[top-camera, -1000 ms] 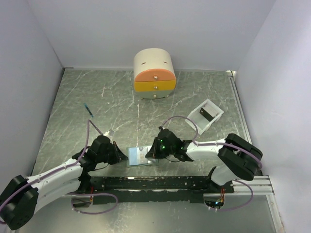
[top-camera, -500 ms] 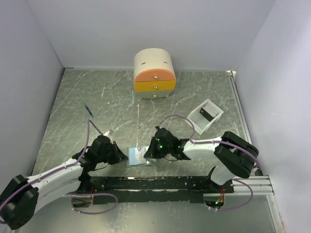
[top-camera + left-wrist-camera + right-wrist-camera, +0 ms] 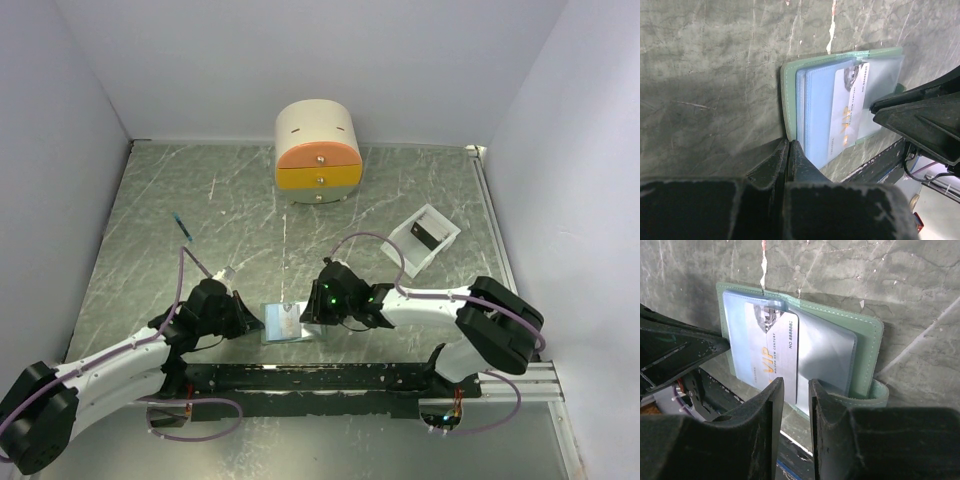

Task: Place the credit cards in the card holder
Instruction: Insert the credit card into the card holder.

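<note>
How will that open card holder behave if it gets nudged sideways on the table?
The card holder probably flexes rather than moving stiffly: its green cover curls at one corner. It looks thin and light, so a nudge would likely slide it unless the shut left gripper at its edge pins it. The glossy pockets may let the card slip.

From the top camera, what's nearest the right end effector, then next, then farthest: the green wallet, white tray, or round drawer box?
1. Grey-green folding card holder: touching distance, just left of the right end effector.
2. White rectangular tray: farther back, to the right.
3. Round cream-and-orange drawer box: farthest, at the back wall.
</note>
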